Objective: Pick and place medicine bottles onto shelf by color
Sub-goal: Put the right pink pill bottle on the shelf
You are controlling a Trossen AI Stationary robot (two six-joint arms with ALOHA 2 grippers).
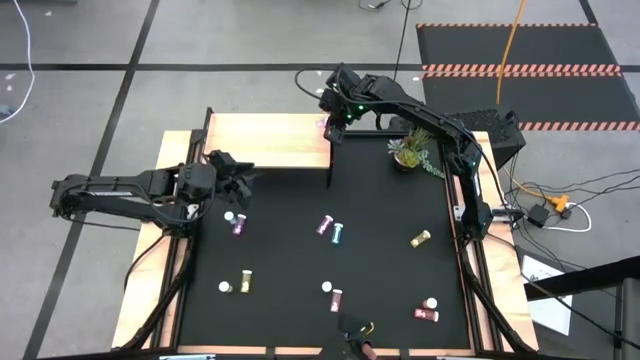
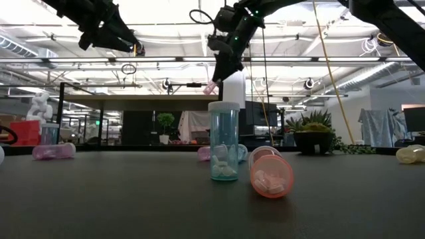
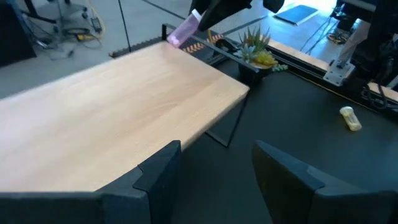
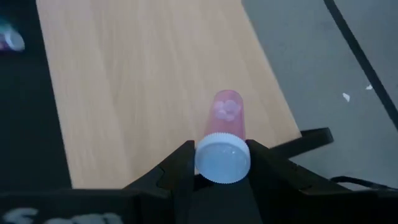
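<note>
Black matting covers the table (image 1: 380, 230), and the pale wooden shelf (image 1: 270, 140) is set at its far left corner. A pink bottle (image 4: 224, 127) is held by its white-capped end between the closed fingers of the right gripper (image 1: 333, 115), above the shelf's right end; the bottle is seen tilted in the low view (image 2: 211, 87). The left gripper (image 1: 232, 178) is held above the mat just in front of the shelf, its fingers (image 3: 155, 177) spread wide and empty. Other bottles are scattered across the mat: a teal one (image 2: 224, 141) stands upright, a red one (image 2: 271, 175) lies beside it, and a yellow one (image 1: 420, 238) lies farther right. A potted plant (image 1: 412, 150) is placed near the right arm
</note>
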